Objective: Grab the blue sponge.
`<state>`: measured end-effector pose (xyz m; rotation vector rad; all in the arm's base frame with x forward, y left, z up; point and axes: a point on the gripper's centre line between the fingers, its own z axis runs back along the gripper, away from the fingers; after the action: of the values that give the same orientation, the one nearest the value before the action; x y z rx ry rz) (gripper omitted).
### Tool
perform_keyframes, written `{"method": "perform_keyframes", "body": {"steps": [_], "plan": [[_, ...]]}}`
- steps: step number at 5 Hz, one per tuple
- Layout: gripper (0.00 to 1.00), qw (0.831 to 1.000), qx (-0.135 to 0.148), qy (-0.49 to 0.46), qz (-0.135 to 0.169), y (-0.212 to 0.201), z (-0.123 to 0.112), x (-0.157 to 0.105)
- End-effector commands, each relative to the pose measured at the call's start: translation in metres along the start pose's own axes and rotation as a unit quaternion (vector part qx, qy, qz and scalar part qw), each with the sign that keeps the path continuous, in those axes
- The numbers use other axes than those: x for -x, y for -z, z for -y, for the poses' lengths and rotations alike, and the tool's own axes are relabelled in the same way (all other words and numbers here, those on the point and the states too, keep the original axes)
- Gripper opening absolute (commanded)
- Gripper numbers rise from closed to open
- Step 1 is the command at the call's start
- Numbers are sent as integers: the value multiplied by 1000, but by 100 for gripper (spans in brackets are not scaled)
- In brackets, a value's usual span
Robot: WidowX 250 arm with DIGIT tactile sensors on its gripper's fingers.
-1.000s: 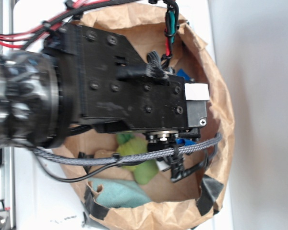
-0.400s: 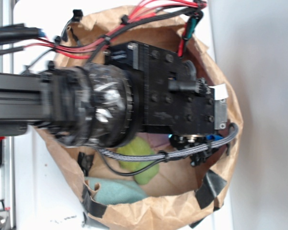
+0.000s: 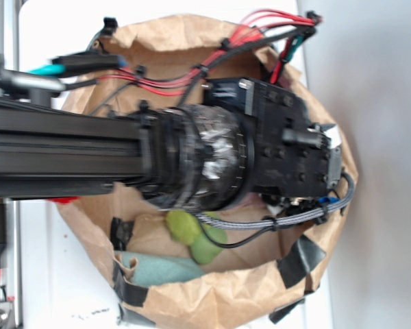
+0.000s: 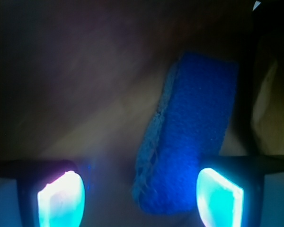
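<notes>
Since a second ago the black arm (image 3: 89, 154) has stretched further over the brown paper bag (image 3: 212, 308), carrying its wrist block toward the bag's far wall and hiding nearly everything inside but the green soft toy (image 3: 192, 236) and the teal cloth (image 3: 157, 269). That reach puts the gripper (image 4: 139, 198) over the blue sponge (image 4: 194, 137). In the wrist view the jaws stand spread wide, holding nothing, the sponge's near end between the glowing fingertips (image 4: 61, 198) and close beside the other one, presumably to straddle it before closing.
</notes>
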<state>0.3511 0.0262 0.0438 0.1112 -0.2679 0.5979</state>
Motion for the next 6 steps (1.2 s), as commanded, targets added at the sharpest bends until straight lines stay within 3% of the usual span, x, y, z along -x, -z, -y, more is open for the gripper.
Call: {"method": "perform_keyframes", "body": {"steps": [1,3,4,5,6], "plan": [[100,999,30,0,18,-25,-9,-11],[100,997,78,-13,5,-48,-28,2],[100,993,94,-68,-3,-34,-29,6],[100,989,109,-103,3,-25,-38,-4],[100,988,106,-111,-2,-24,-38,-13]]}}
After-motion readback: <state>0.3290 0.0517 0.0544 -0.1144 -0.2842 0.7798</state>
